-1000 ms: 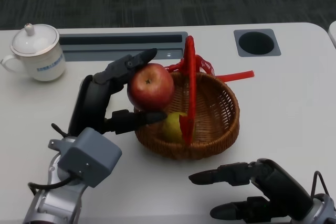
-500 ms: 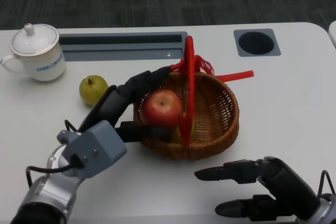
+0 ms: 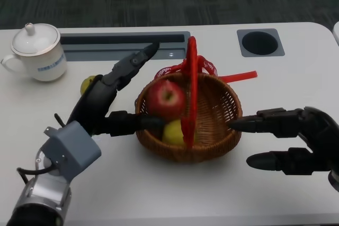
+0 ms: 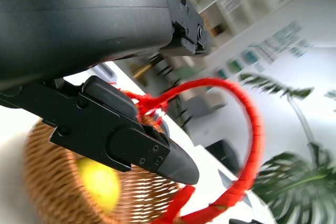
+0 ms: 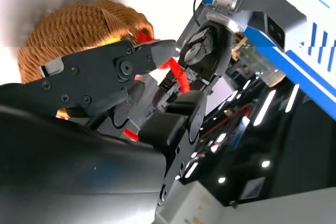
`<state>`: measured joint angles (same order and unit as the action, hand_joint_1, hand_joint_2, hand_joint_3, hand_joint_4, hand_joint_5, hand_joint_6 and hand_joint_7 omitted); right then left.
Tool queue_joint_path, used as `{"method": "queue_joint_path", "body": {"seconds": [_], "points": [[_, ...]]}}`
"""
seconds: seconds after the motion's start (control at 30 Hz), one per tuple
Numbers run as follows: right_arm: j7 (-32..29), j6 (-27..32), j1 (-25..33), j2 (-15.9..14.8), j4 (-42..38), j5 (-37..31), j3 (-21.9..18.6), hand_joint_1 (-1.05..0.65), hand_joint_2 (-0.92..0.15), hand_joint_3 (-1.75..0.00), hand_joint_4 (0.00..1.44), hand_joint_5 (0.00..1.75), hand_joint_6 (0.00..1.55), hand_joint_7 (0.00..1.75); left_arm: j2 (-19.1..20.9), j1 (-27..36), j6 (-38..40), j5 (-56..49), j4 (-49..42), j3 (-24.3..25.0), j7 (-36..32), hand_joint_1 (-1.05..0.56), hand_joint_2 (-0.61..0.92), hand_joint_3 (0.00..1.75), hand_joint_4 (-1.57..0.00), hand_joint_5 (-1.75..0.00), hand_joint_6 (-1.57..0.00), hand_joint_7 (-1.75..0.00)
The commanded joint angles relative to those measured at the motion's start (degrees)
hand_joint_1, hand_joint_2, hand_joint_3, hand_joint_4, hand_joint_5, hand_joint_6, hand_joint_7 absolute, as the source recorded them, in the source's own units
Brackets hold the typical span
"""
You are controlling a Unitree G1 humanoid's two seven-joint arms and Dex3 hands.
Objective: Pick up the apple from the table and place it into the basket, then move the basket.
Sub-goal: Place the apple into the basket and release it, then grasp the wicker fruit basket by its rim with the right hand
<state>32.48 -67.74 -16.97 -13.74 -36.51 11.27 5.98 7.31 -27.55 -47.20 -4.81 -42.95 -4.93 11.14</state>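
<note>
Apple in the basket.
The red apple (image 3: 166,98) lies in the wicker basket (image 3: 225,125); both robot hands, left (image 3: 108,104) and right (image 3: 296,138), spread empty beside it.

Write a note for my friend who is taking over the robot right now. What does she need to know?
Left hand: open, holding nothing, fingers spread at the basket's left rim.
Right hand: open, holding nothing, fingertips at the basket's right side.
Apple: lying in the basket, next to a yellow-green fruit. Another yellow-green fruit sits on the table behind the left hand.
Done: apple is in the basket.
Left: get hold of the basket and move it. Its red handle stands upright in the middle.
</note>
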Motion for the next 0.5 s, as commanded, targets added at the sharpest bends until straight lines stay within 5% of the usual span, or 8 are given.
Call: {"method": "queue_joint_path", "body": {"seconds": [0.03,0.3,0.5], "points": [[1.53,-0.12,-0.9,-2.48,2.23,1.01,0.08,-0.36,-0.87,0.0,0.92,0.01,0.82,0.01,0.08,4.11,-0.43,-0.46,5.27,2.0,-3.57,-0.63,0.88,0.01,-0.31,-0.03,-0.4,-0.03],[2.62,-1.01,-7.44,-5.61,-2.22,-4.56,-0.33,-0.44,-0.87,0.0,0.95,0.01,0.87,0.02,2.26,14.0,2.01,4.15,16.48,5.22,-2.3,-0.38,0.92,0.02,-0.43,-0.02,-0.48,-0.02],[0.74,-3.0,-15.64,-7.37,-10.44,-14.77,0.44,-0.48,-0.87,0.0,0.93,0.0,0.86,0.01,5.26,18.82,1.17,6.96,17.6,7.69,0.0,-0.38,0.92,0.04,-0.44,-0.01,-0.49,-0.01]]}}
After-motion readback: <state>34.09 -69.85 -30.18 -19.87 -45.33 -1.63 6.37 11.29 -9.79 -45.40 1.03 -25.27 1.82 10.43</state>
